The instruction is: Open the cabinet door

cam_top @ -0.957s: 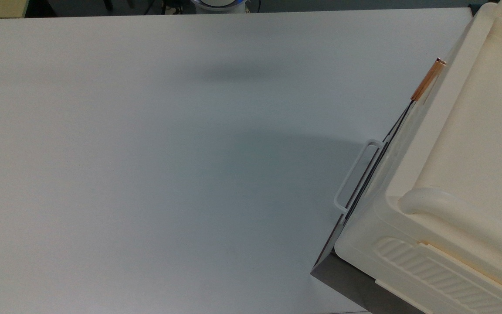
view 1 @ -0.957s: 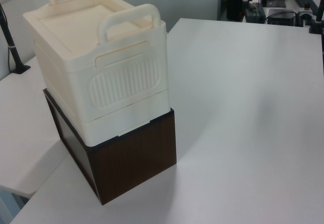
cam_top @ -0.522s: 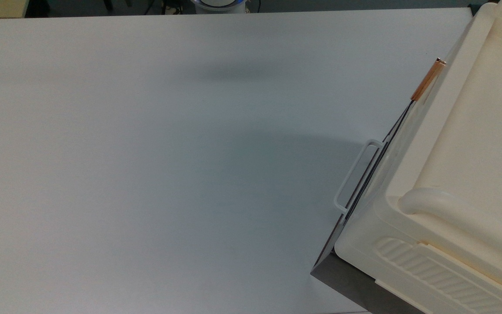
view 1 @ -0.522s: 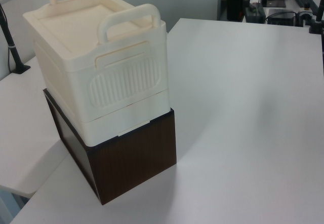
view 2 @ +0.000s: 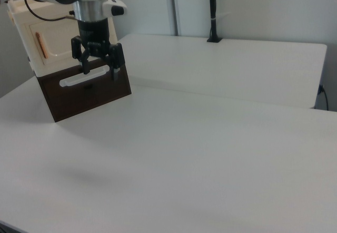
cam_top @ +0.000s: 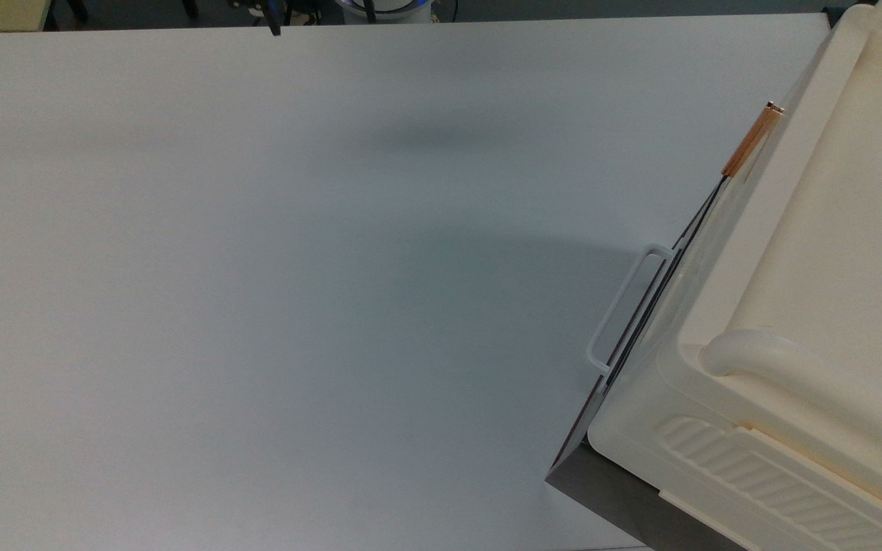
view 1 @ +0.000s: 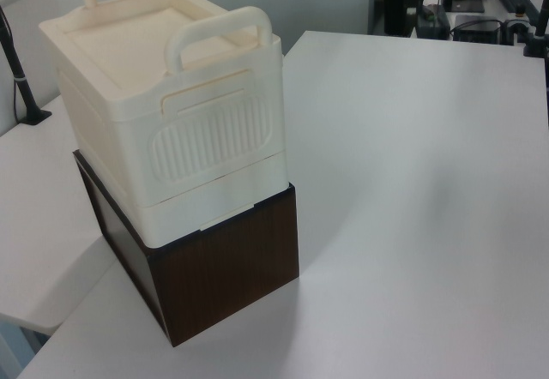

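Above the table (view 2: 210,154) in the right view, the gripper (view 2: 97,64) hangs with fingers spread, holding nothing. Behind it, the door (view 2: 50,42) sits closed on the cream cabinet (view 1: 163,130).

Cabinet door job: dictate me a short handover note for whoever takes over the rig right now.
Gripper: open, empty, hanging above the table, touching nothing.
Cabinet door: shut, flush with the cream cabinet, which sits on a dark box; copper handle free.
Done: nothing yet.
Left: reach the copper handle, not the white loop handle below, grip it, swing the door open.
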